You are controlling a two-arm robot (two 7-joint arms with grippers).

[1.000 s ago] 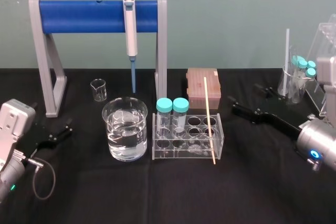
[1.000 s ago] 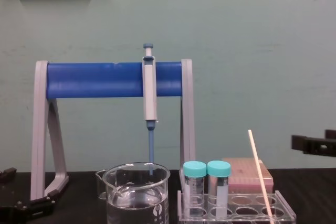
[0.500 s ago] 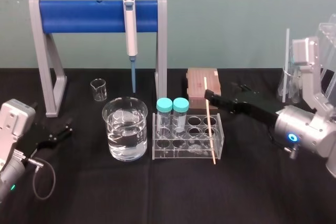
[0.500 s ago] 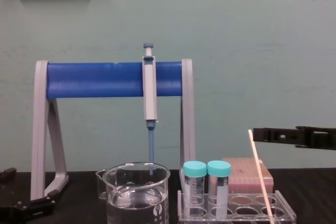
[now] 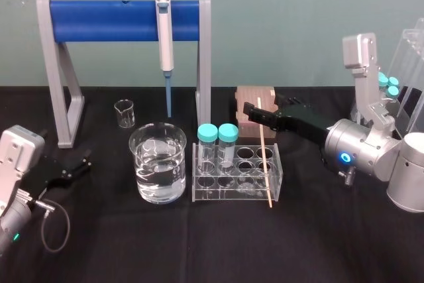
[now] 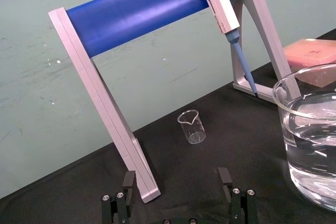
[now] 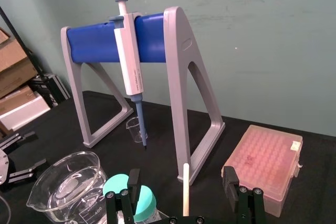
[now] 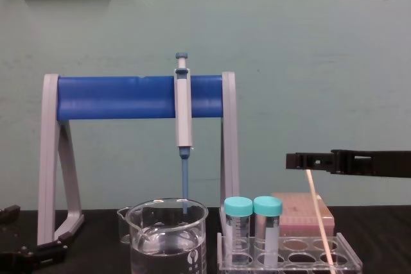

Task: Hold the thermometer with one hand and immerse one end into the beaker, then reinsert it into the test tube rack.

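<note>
Thermometer (image 5: 265,164) is where it was a second ago: standing at a lean in an end hole of the test tube rack (image 5: 225,194), on the side away from the beaker (image 5: 158,164), with its upper end in front of the pink tip box (image 7: 268,166). What has changed is your right gripper (image 7: 181,179). A second ago it hung well out to the right of the rack; half a second ago it was closing in; now it has swung across so that its spread fingers (image 7: 134,181) sit either side of the rod's top end. The right wrist view shows the cream tip in the gap with clear space on both sides, so nothing is pinched yet. From the chest view the fingers look level with the very top of the rod, so you would probably catch only its last stretch if you closed now; consider dropping slightly first. The beaker, rack and the two capped tubes (image 5: 217,134) have not shifted. Your left gripper (image 6: 176,179) has not moved either; it rests parked with fingers apart on the table by the foot of the pipette stand (image 5: 59,71). In task terms the approach looks finished and the grasp is next. After that you lift clear of the rack and carry the rod over the tubes to the water.
</note>
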